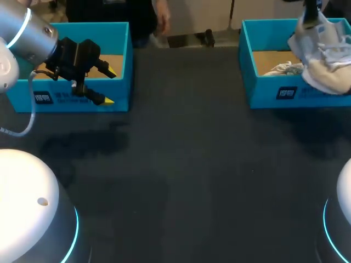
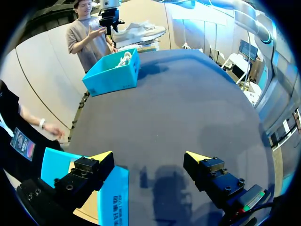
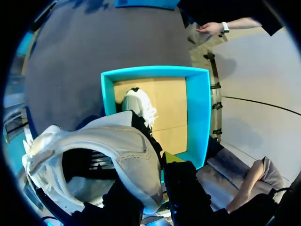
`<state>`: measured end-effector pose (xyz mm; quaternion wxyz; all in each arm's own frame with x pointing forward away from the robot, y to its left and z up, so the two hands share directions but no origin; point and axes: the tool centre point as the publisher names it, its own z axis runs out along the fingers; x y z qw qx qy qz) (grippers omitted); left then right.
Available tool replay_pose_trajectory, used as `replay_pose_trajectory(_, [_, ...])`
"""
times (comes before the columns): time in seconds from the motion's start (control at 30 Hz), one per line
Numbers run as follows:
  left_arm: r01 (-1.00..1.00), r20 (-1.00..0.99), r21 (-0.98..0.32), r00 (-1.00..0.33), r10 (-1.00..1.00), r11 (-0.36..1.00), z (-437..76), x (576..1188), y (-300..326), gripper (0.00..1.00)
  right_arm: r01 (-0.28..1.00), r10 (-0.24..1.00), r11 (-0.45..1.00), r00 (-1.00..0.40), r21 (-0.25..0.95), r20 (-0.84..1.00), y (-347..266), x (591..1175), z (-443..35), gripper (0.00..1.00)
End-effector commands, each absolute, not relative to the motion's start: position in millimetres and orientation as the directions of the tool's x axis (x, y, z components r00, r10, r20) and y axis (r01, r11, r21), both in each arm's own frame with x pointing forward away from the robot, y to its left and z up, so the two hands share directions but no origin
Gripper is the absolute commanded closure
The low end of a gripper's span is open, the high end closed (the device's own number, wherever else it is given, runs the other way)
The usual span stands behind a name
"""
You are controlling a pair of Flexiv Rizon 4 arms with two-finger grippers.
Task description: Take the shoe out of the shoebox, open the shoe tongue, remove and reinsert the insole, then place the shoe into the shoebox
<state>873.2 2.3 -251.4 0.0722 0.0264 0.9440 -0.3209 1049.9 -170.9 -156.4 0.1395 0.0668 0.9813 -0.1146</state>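
A white shoe [image 1: 324,57] hangs tilted above the right blue shoebox [image 1: 274,93]. My right gripper [image 1: 309,21] is shut on its heel collar. In the right wrist view the shoe [image 3: 94,150] fills the foreground, with the gripper [image 3: 157,170] clamping its rim, one finger inside and one outside. Below it the shoebox [image 3: 197,113] holds a second white shoe [image 3: 136,106]. My left gripper [image 1: 109,86] is open and empty over the front wall of the left blue shoebox [image 1: 118,101]. The left wrist view shows this gripper [image 2: 149,157] wide open, and the shoe [image 2: 138,32] held far across the table.
The left shoebox [image 2: 113,193] lies under one finger of my left gripper, its cardboard floor showing. The dark table [image 1: 186,164] stretches between the two boxes. Two white robot bases stand at the near corners.
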Motion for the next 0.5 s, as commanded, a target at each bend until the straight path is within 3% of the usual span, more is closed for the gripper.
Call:
replay_pose_trajectory(0.03, [0.096, -0.153, -0.6, -0.988, 0.003, 0.794, -251.2, 873.0, 2.6, 0.0, 0.162, 0.097, 0.965, -0.952, -0.207, -0.291, -171.0, 1047.7, -154.7, 1.0])
replay_pose_trajectory(0.33, [0.096, -0.153, -0.6, -0.988, 0.003, 0.794, -251.2, 873.0, 2.6, 0.0, 0.162, 0.097, 0.965, -0.952, -0.207, -0.291, -171.0, 1047.7, -154.7, 1.0])
replay_pose_trajectory(0.5, [0.096, -0.153, -0.6, -0.988, 0.003, 0.794, -251.2, 873.0, 2.6, 0.0, 0.229, 0.159, 0.954, -0.934, -0.193, -0.321, -174.6, 1073.9, -157.8, 1.0])
